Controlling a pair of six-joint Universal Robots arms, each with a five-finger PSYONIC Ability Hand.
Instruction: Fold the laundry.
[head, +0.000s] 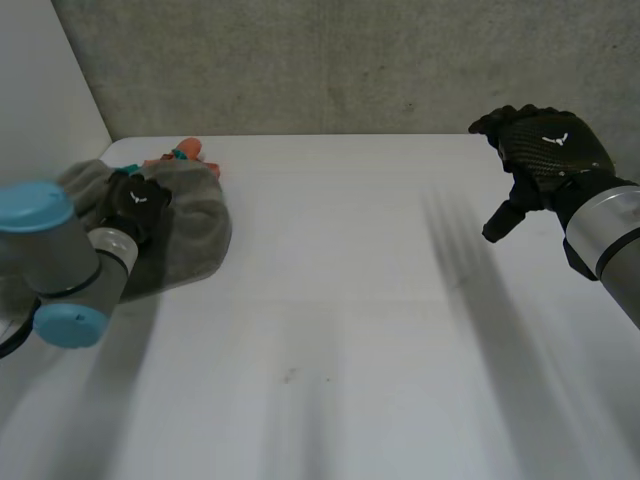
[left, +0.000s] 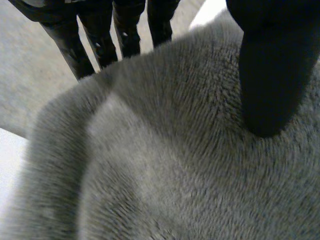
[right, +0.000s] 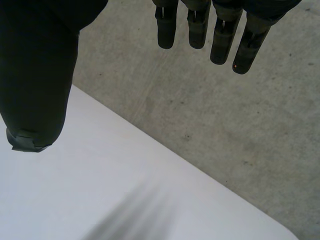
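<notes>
A grey fleece garment (head: 195, 235) lies bunched at the table's far left, with an orange and teal piece (head: 186, 150) at its far edge. My left hand (head: 138, 200) sits on top of the heap near its middle. In the left wrist view a raised fold of the fleece (left: 150, 165) stands between the thumb (left: 272, 75), pressed on its near side, and the fingers (left: 95, 45), whose tips are hidden behind it. My right hand (head: 548, 150) hangs above the table's far right, away from the cloth, with straight fingers (right: 200, 30) spread from the thumb (right: 35, 90) and nothing in it.
The white table (head: 350, 300) runs wide and bare from the garment to the right arm. A concrete wall (head: 350, 60) stands along its far edge and a white panel (head: 40, 90) closes the left side.
</notes>
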